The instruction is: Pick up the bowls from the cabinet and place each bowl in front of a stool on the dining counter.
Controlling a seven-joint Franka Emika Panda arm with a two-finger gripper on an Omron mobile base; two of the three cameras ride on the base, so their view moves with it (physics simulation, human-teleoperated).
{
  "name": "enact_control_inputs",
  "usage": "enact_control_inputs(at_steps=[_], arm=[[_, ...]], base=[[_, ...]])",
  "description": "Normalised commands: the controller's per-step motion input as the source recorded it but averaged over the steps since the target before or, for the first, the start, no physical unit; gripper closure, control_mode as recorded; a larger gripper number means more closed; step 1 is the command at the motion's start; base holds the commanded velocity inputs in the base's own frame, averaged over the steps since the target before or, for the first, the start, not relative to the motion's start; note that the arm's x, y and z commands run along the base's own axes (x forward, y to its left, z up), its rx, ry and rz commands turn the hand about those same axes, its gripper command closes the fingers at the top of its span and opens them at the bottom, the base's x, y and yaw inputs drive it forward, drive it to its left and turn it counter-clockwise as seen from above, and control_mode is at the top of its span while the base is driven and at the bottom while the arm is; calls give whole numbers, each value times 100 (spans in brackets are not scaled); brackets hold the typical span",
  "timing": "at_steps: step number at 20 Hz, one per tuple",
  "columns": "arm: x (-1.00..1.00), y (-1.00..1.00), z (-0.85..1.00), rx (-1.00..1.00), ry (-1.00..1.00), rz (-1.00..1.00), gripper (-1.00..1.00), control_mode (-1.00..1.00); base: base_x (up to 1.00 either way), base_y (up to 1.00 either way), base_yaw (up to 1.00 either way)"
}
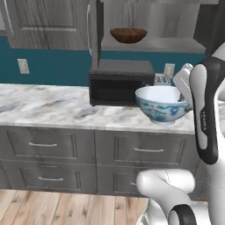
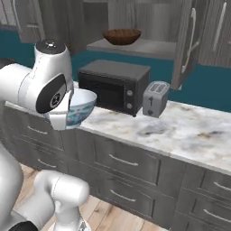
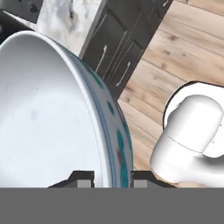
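Two bowls: brown wooden bowl (image 1: 128, 34) upper centre on cabinet shelf (image 1: 154, 44); white blue-patterned bowl (image 1: 161, 103) centre right, rim pinched in my gripper (image 3: 109, 178).

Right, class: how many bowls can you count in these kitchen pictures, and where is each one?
2. The white floral bowl is held by its rim in the claw, above the worktop's front edge. The brown wooden bowl sits on the open cabinet's shelf.

Both base cameras behind me share the black boxy microwave (image 1: 115, 88) (image 2: 113, 85); my hand camera looks down closely over plank flooring (image 3: 175, 57).
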Motion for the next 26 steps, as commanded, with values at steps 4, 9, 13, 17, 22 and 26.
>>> enact_control_inputs(at_steps=[4,9,13,17,22,26], arm=[[0,0,0,0,0,0,100,100],[0,0,0,0,0,0,100,100],[0,0,0,0,0,0,100,100],[0,0,0,0,0,0,100,100],[0,0,0,0,0,0,100,100],[0,0,0,0,0,0,100,100]], base=[[-81,-43,85],[-62,-24,98],[-51,-9,100],[-26,0,100],[-11,0,100],[2,-14,93]])
